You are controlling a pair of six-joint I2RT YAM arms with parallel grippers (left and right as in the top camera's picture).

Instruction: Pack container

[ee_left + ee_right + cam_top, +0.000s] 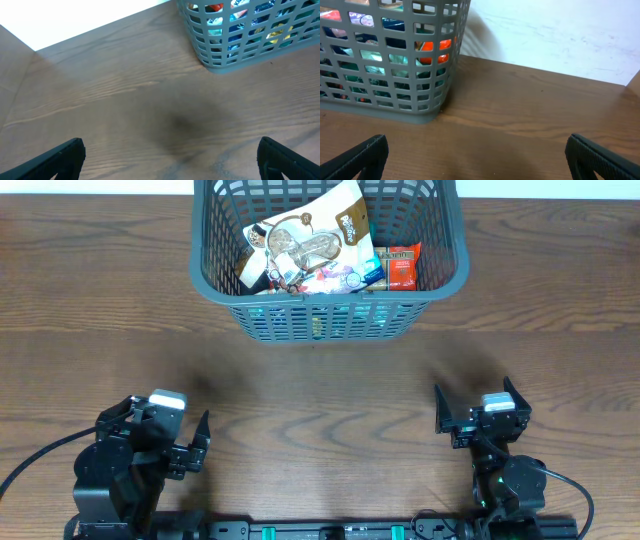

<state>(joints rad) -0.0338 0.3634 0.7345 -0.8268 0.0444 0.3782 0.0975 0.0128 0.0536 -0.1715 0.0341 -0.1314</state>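
Observation:
The grey slotted container (210, 280) stands at the far middle of the table and holds several food packets, among them a large white pouch (315, 230) and a red packet (403, 265). It also shows in the left wrist view (210, 60) and in the right wrist view (427, 112). My left gripper (180, 435) is open and empty at the near left, well short of the container. My right gripper (478, 412) is open and empty at the near right. Both sets of fingers are spread wide over bare wood in the left wrist view (170, 160) and the right wrist view (477, 157).
The brown wooden table (320, 400) runs between the grippers and the container. A white wall (560, 35) lies behind the table's far edge. Black cables trail from both grippers' wrists at the near edge.

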